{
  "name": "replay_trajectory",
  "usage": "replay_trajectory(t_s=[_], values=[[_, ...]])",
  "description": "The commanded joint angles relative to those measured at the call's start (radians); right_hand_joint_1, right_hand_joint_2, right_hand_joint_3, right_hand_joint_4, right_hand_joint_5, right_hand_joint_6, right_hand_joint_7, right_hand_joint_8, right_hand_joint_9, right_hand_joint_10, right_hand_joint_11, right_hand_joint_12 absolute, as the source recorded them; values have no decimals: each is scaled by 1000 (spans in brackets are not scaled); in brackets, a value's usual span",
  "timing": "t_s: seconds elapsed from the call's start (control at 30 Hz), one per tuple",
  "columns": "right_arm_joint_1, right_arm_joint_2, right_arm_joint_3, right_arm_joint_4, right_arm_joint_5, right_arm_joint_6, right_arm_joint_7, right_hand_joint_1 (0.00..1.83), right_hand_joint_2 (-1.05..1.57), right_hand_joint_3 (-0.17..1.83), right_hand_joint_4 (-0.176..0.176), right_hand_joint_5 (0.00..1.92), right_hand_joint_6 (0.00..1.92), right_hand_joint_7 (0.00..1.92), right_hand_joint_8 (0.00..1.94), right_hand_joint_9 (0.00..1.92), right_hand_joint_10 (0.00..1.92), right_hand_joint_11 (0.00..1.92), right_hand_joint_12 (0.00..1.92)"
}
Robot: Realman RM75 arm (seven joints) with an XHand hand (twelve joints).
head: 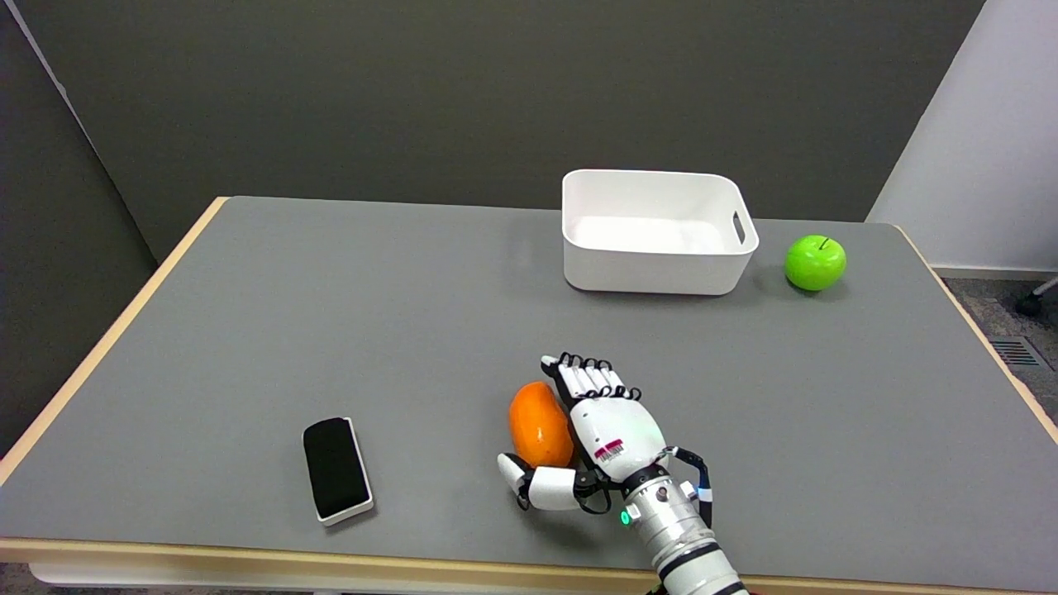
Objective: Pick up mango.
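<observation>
An orange mango lies on the grey table near its front edge. My right hand reaches in from the lower right and sits right against the mango's right side. Its fingers stretch forward past the fruit's far end, and its thumb lies across the mango's near end. The fingers are spread and not wrapped around the fruit, which rests on the table. The palm hides part of the mango's right side.
A white bin stands at the back of the table, with a green apple to its right. A black-and-white eraser block lies at the front left. The table's front edge runs just below my wrist.
</observation>
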Motion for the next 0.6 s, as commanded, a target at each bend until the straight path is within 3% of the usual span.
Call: replay_trajectory(t_s=[0.03,0.13,0.27,0.33,0.4,0.43,0.47,0.5,0.57,0.6], values=[[1,2,-5,-20,33,-10,-4,473,610,846,-176,37,412,82,476,110,848,-1,1011],[6,4,-5,-24,33,-10,-4,494,659,745,-176,43,393,112,428,107,933,-1,1006],[11,5,-5,-31,9,-10,-4,528,670,752,-176,43,399,142,444,158,971,-1,1040],[14,6,-5,-47,-48,-10,4,535,661,870,-176,52,396,192,524,244,978,-1,1165],[16,1,-5,-62,-121,3,19,615,705,823,-176,61,415,278,557,302,1069,70,1295],[16,-2,-5,-70,-154,13,35,681,733,822,-176,88,446,348,696,381,1139,177,1409],[20,-7,-5,-90,-202,38,65,778,765,861,-176,145,504,457,990,529,1238,372,1598],[22,-10,-5,-105,-233,56,85,914,850,792,-176,198,584,524,1245,631,1316,376,1733],[28,-21,-8,-156,-324,124,158,1262,1108,482,-176,318,834,593,1720,758,1480,31,1921],[31,-28,-8,-182,-359,157,193,1255,1078,568,-176,362,949,598,1761,755,1589,10,1921]])
